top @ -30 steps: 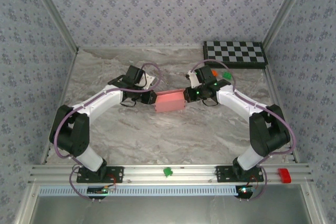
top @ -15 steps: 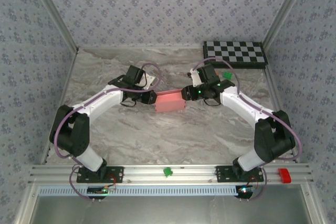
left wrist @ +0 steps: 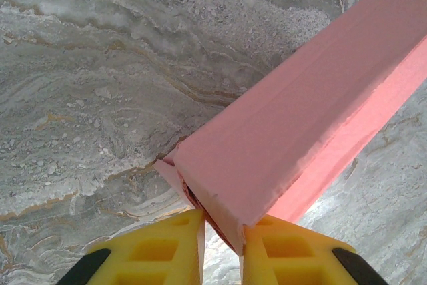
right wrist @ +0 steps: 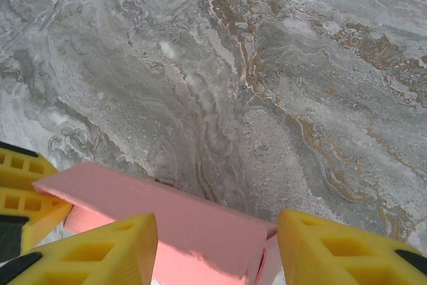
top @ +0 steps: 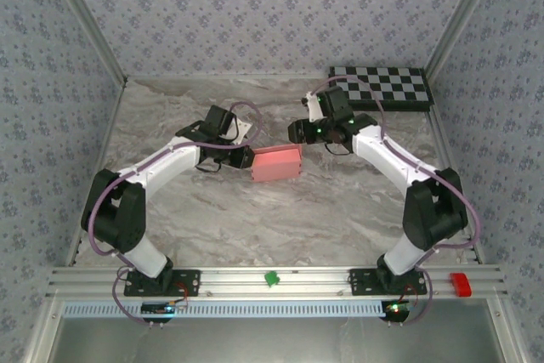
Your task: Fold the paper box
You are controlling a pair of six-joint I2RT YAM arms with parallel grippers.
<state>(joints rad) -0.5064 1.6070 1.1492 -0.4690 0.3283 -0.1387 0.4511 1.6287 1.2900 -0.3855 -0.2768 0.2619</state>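
The left gripper (left wrist: 222,226) was clamped on one end of the paper box (left wrist: 300,118). Its two yellow fingers (left wrist: 160,251) pinched a corner of the salmon-pink card from either side. From that grip the folded-up box, its back flap still raised, ran away from the fingertips, up and to their right, low over the marble table (left wrist: 87,98). Whether it rested on the marble or hung just above it could not be told.

The right gripper (right wrist: 217,221) held nothing, and its fingers (right wrist: 100,251) stood wide apart. The box's other end lay beneath and just ahead of the gap between them, touching neither pad. At the box's far end, left of the right fingers, one yellow finger of the left gripper gripped the card.
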